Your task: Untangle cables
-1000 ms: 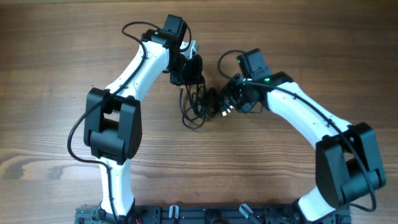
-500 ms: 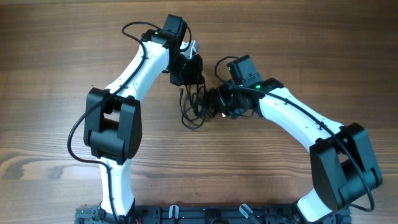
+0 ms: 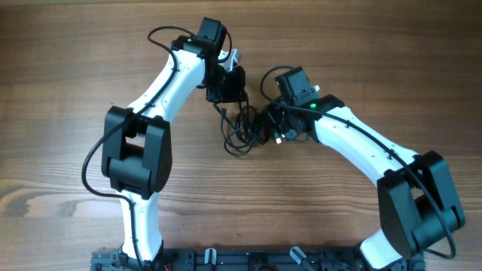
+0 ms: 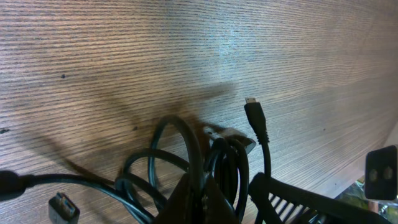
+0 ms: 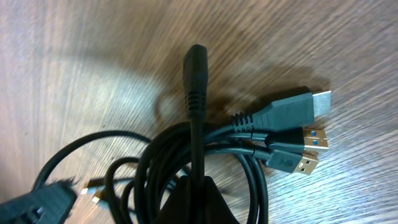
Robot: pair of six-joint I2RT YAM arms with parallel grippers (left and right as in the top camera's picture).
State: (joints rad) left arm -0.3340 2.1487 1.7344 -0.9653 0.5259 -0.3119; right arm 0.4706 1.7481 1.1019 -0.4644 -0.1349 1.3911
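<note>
My left end effector (image 3: 227, 98) and right end effector (image 3: 277, 129) each pinch the cables (image 3: 242, 132), clumped between them on the bench (image 3: 75, 60).

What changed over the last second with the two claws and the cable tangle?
The right claw moved in toward the left claw and closed on the cables at the tangle's right edge. The left claw held its place, shut on the cables at the tangle's top end. The tangle lies in about the same spot.
</note>
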